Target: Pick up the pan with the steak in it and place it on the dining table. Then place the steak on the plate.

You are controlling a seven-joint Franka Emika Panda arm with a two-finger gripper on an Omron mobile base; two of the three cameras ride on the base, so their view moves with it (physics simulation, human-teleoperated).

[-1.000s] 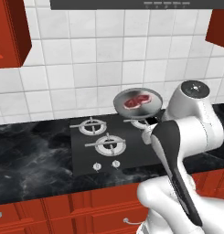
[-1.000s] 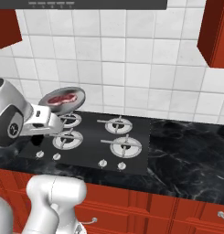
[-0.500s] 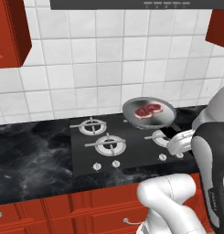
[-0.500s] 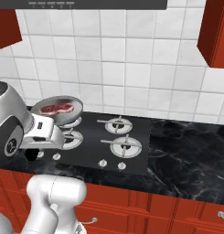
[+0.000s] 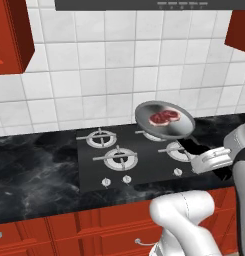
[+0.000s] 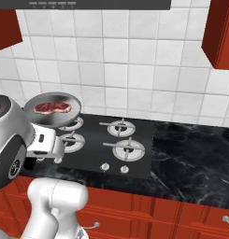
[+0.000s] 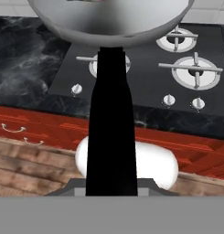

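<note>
The grey pan hangs in the air above the right-hand burners of the stove, roughly level. In it lies the red marbled steak. My gripper is shut on the pan's black handle, which points toward me. From the right base view the pan with the steak floats over the left burners, just above my wrist. The hand view has the pan's inside at the top and the handle running down into the gripper. The dining table and the plate are out of view.
The black stove with several burners and front knobs sits in a black marble counter over red cabinets. Behind it rises a white tiled wall, with red wall cabinets at both sides. A wooden floor lies below.
The arm has swung toward the stove's right side, carrying the pan with the steak lower and nearer to me. The stove and counter have stayed in place.
</note>
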